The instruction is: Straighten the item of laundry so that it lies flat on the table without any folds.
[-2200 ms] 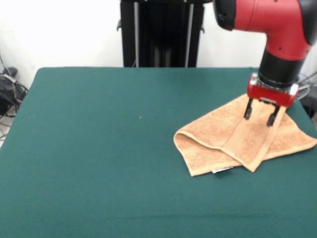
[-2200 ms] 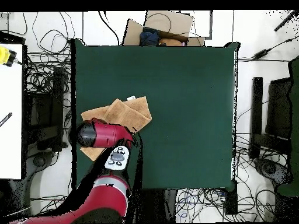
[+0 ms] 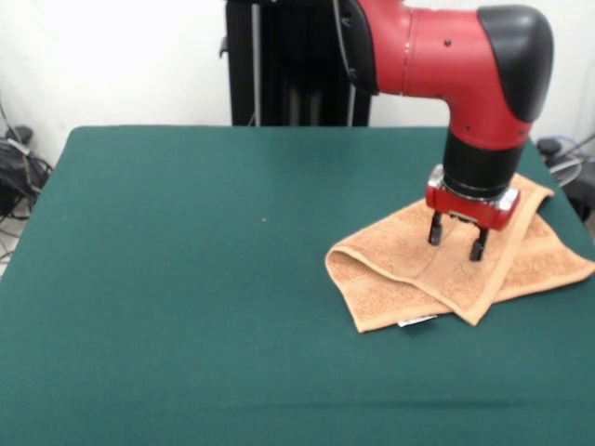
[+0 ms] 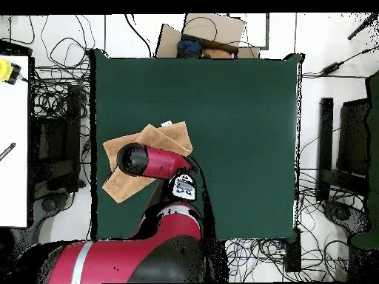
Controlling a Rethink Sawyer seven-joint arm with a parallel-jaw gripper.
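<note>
The tan-orange towel (image 3: 437,265) lies folded over itself near the right edge of the green table (image 3: 204,279), with one flap laid diagonally across the layer beneath. A small white tag (image 3: 416,321) shows at its near edge. My gripper (image 3: 456,242) hangs just above the middle of the towel with its two black fingers open and empty. In the overhead view the towel (image 4: 159,139) sits at the table's (image 4: 237,126) left side, and the arm's red wrist hides its centre and the gripper.
The towel's right corner (image 3: 581,269) reaches the table's right edge. The black pedestal (image 3: 288,65) stands behind the far edge. Cables and boxes (image 4: 203,37) lie on the floor around the table. A white bench (image 4: 13,140) stands at the overhead view's left.
</note>
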